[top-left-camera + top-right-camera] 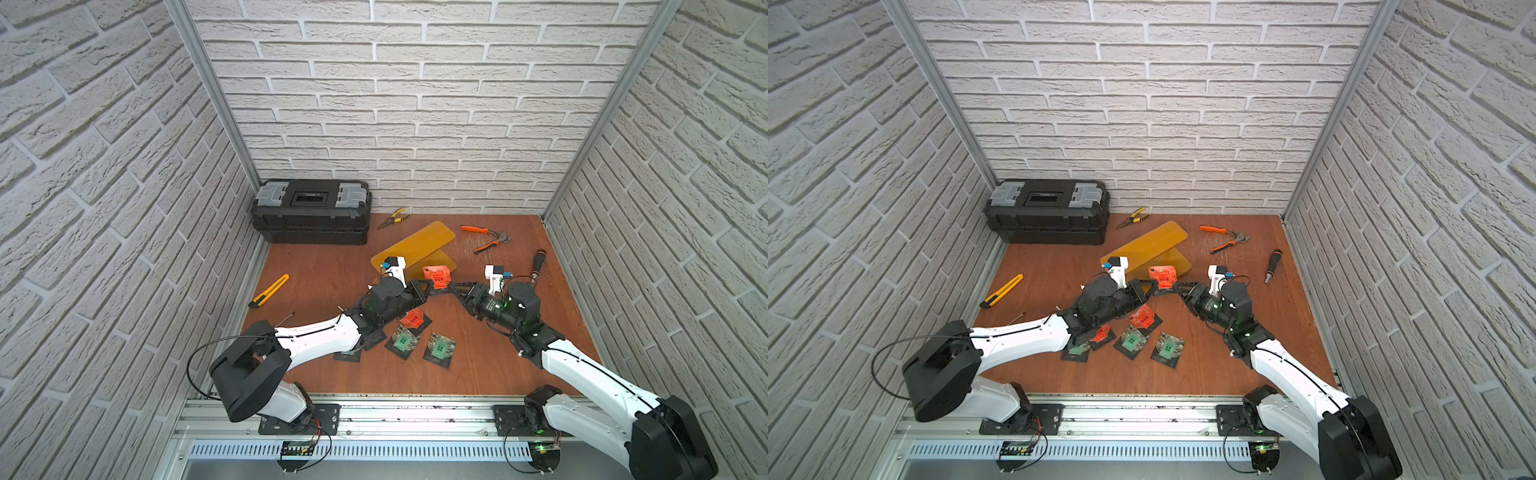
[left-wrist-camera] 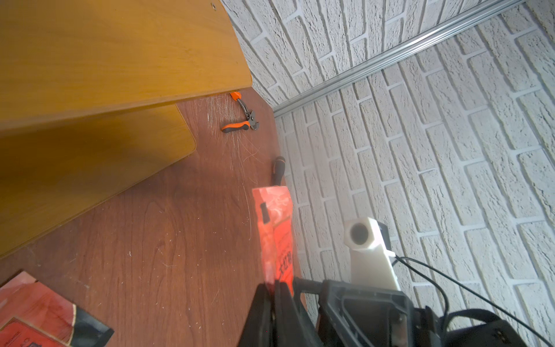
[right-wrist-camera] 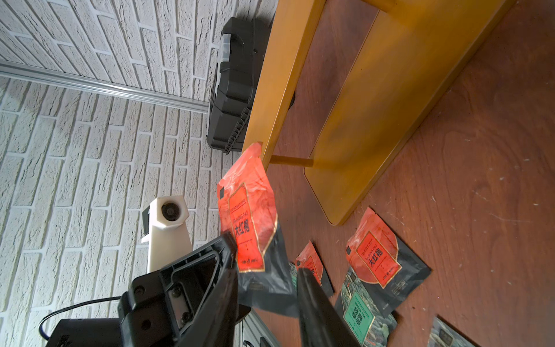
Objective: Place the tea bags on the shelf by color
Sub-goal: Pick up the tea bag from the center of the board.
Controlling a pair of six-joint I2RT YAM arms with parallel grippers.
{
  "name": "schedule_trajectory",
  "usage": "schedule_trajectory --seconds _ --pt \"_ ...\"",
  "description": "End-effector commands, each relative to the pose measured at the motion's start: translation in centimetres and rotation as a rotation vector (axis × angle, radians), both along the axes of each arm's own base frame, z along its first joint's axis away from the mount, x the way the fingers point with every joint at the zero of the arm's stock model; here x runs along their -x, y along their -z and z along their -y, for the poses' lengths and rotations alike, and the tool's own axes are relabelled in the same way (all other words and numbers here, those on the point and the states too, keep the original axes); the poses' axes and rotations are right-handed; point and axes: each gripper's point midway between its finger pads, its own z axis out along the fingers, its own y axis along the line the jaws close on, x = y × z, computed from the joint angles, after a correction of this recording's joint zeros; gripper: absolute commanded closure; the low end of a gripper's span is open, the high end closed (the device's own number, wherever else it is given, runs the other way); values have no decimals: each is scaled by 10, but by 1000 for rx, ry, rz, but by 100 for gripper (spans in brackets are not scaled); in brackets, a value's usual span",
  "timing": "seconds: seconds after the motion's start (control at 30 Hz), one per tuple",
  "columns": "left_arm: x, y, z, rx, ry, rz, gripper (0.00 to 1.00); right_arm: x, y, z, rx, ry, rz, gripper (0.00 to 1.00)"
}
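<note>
An orange-red tea bag [image 1: 436, 276] [image 1: 1162, 275] [image 3: 249, 216] hangs in the air in front of the amber shelf [image 1: 419, 243] [image 3: 375, 90]. My left gripper [image 1: 428, 291] [image 2: 274, 285] is shut on its lower edge. My right gripper [image 1: 451, 286] [image 3: 267, 255] straddles the bag's black end from the other side. Its jaws are open; one finger touches the bag, the other stands apart. On the floor lie another orange-red bag [image 1: 413, 320] and two green bags [image 1: 402, 341] [image 1: 439, 347]. More bags [image 1: 1100, 334] [image 1: 1076, 352] lie partly under the left arm. Both shelf plates are bare.
A black toolbox [image 1: 311, 210] stands at the back left. Yellow pliers lie behind the shelf, orange pliers to its right. A screwdriver [image 1: 538, 266] lies near the right wall and a yellow utility knife [image 1: 269, 291] at the left.
</note>
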Motion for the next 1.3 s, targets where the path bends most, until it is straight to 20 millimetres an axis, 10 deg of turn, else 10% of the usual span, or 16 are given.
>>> schedule_trajectory --seconds 0.0,0.73,1.27 --pt "-1 -18 -3 53 -3 40 100 -5 -25 -4 -30 -14 82 66" --pt "-2 -7 3 50 23 12 100 -8 -29 -4 24 -29 123 97" --pt "4 28 -28 -48 -34 -41 50 5 -5 -3 222 -125 156 97"
